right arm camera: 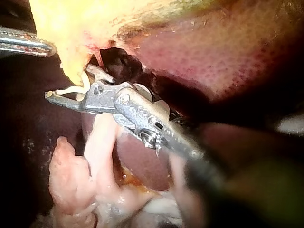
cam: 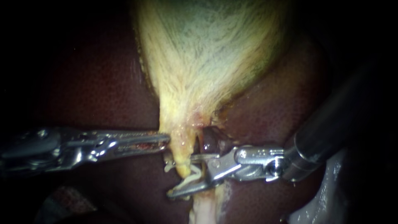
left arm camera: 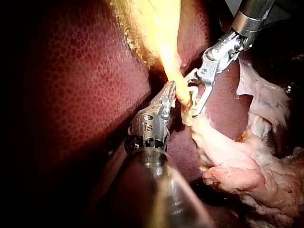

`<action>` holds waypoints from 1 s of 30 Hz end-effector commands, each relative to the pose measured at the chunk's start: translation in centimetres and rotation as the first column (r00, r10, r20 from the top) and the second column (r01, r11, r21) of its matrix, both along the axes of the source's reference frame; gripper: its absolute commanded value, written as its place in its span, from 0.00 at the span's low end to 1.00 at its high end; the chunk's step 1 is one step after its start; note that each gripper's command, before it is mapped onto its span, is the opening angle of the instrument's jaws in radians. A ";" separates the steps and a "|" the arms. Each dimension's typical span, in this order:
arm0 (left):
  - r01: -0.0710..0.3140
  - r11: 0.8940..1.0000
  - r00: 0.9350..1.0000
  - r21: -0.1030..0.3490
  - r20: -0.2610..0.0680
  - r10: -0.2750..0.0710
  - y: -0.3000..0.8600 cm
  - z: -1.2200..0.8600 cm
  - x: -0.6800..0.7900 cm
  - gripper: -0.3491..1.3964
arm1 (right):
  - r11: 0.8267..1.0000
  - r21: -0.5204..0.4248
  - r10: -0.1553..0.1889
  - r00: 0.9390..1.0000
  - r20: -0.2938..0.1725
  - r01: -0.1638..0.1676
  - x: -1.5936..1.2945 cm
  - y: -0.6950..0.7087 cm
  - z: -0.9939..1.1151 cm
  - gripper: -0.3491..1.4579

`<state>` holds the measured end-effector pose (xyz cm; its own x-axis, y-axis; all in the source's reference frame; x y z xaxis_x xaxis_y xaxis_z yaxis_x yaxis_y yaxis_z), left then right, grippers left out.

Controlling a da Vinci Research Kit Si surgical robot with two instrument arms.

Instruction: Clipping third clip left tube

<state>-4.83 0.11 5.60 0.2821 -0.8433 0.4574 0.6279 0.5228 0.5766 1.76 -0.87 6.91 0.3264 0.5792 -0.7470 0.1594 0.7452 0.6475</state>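
The pale yellow gallbladder (cam: 207, 54) narrows downward into a thin yellowish tube (cam: 185, 157). My left instrument (cam: 167, 139) comes in level from the left, and its jaws are shut on the edge of the gallbladder's neck, as the left wrist view (left arm camera: 170, 88) also shows. My right instrument (cam: 181, 175) comes from the right with its jaws open, one on each side of the tube. A white clip (cam: 193, 177) sits between these jaws, curved around the tube. The right wrist view shows the same jaws (right arm camera: 69, 81) and the clip (right arm camera: 71, 89).
Dark red liver (cam: 95, 95) lies on both sides of the gallbladder. A dark hollow (cam: 209, 141) opens just right of the tube. Pale fatty tissue (left arm camera: 247, 175) hangs below the tube, and more pale tissue (cam: 327, 195) lies under my right shaft.
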 end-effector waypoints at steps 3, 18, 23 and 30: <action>0.000 1.000 1.000 0.000 0.000 0.000 0.00 0.00 0.00 0.04 | 1.000 0.000 0.012 1.000 -0.001 -0.012 0.00 0.05 -0.06 0.47; 0.000 1.000 1.000 -0.001 0.000 0.000 0.00 0.02 -0.01 0.03 | 0.999 -0.023 0.030 0.998 0.050 -0.029 -0.11 0.07 -0.01 0.00; 0.000 1.000 1.000 -0.001 0.000 0.000 0.00 0.03 -0.01 0.03 | 0.999 -0.025 0.031 0.998 0.051 -0.029 -0.13 0.08 0.04 0.00; 0.000 1.000 1.000 -0.001 0.000 0.000 0.00 0.04 -0.01 0.03 | 0.999 -0.026 0.030 0.998 0.051 -0.029 -0.13 0.07 0.05 0.00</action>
